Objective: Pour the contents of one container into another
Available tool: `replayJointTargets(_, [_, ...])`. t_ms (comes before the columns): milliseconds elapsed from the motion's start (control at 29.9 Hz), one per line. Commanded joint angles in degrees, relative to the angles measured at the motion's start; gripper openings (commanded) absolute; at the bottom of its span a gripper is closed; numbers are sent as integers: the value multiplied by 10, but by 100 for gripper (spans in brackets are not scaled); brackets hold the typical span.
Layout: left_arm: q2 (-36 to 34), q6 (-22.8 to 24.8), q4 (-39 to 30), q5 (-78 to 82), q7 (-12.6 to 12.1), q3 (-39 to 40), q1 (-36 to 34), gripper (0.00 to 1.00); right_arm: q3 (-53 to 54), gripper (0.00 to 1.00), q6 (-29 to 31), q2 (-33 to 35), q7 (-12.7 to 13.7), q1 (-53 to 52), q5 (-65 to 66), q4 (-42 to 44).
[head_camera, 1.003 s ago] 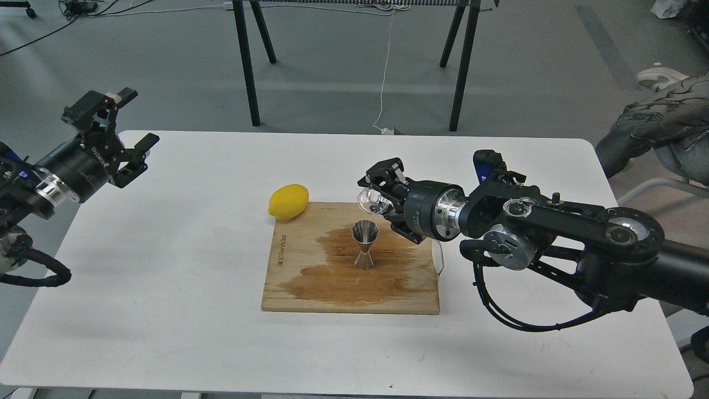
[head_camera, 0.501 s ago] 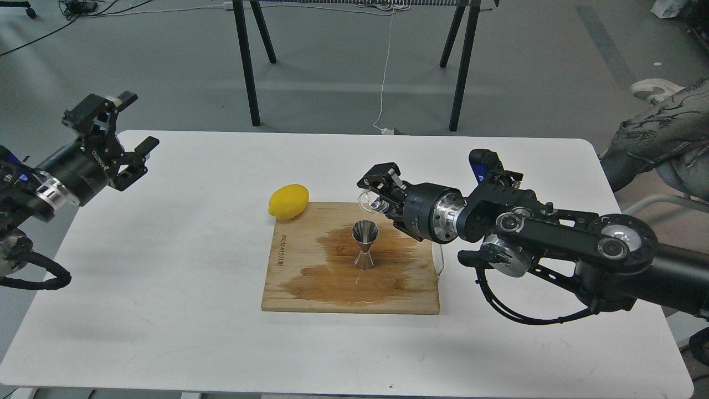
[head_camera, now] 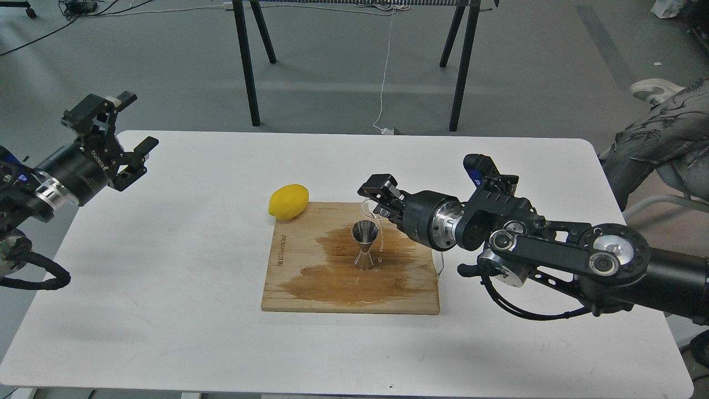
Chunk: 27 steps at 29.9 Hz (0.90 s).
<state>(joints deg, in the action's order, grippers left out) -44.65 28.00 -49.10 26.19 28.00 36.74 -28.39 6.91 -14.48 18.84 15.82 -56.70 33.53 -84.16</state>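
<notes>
The steel jigger (head_camera: 365, 243) stands upright in the middle of a wooden cutting board (head_camera: 310, 296), on a dark wet patch. Just above and behind its rim hangs the tiny clear glass cup (head_camera: 369, 210), tipped over towards the jigger, with my right gripper (head_camera: 378, 200) shut on it. The cup is faint against the board, and I cannot tell whether liquid is in it. A thin glint shows just right of the jigger. Over the table's far left edge my left gripper (head_camera: 138, 121) stands open, with nothing between its fingers.
A yellow lemon (head_camera: 288, 201) lies at the board's back left corner. The white table (head_camera: 166, 310) carries the board. A person's patterned trouser leg reaches in at the right edge. Black trestle legs (head_camera: 246, 61) stand behind the table.
My right gripper has sunk a little and rolled at the wrist, tipping the glass cup further over the jigger. The left arm has barely moved.
</notes>
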Motion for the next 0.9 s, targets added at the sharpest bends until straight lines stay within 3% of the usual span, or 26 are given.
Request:
replayJointTargets(0, [0, 0, 1, 0, 0, 0, 0, 99, -1, 38, 0, 0, -2, -1, 4, 0])
replayJointTargets(869, [-4, 0, 1, -1, 0, 0, 1, 99, -16, 38, -1, -50, -30, -2, 36, 44])
